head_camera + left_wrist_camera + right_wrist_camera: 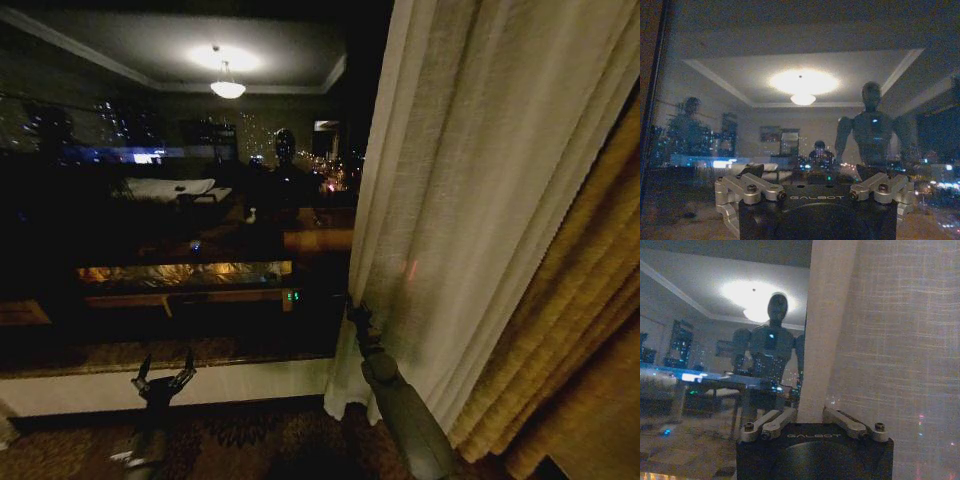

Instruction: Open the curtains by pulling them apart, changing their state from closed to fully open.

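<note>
One sheer cream curtain [470, 180] hangs in pleats on the right side of the window, its inner edge falling to the floor. My right gripper [357, 312] is raised at that inner edge, low down. In the right wrist view the curtain's hem [826, 340] runs down between the drawn-in fingers of the right gripper [810, 416], which is shut on it. My left gripper [166, 366] is low at the left in front of the bare glass, open and holding nothing. Its spread fingers [747, 189] face the window.
The dark window glass [180, 200] reflects the room, a ceiling lamp [228, 88] and the robot itself. A thick golden drape [580, 330] hangs right of the sheer panel. A white sill [230, 382] runs below the glass, with patterned carpet [260, 440] beneath.
</note>
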